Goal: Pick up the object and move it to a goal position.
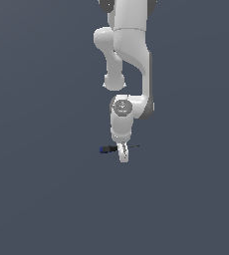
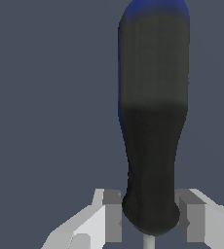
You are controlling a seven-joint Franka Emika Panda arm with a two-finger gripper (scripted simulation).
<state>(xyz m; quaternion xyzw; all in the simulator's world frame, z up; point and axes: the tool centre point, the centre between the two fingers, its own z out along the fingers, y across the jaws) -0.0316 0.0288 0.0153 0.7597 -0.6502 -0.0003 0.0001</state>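
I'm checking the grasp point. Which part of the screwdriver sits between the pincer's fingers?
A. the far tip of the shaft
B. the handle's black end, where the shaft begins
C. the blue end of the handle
B: in the wrist view the pincer has its fingers flanking the black handle end of the screwdriver, beside the shaft.
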